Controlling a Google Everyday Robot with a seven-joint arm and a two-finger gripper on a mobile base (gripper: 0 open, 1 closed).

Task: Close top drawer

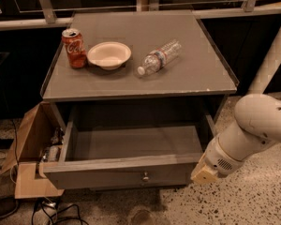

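My claw sits low at the right front corner of the top drawer, just beside its flat grey-brown wooden front; wide or narrow, I cannot tell. Drawer stands pulled well out, shallow, small round metal knob at centre. Cardboard box crowds its left; speckled floor lies open to its right.

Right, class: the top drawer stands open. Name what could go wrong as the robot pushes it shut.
The gripper sits by the right front corner of the top drawer, off its knob; pushing there might skew and jam it. A jolt could roll the water bottle lying sideways on the cabinet top.
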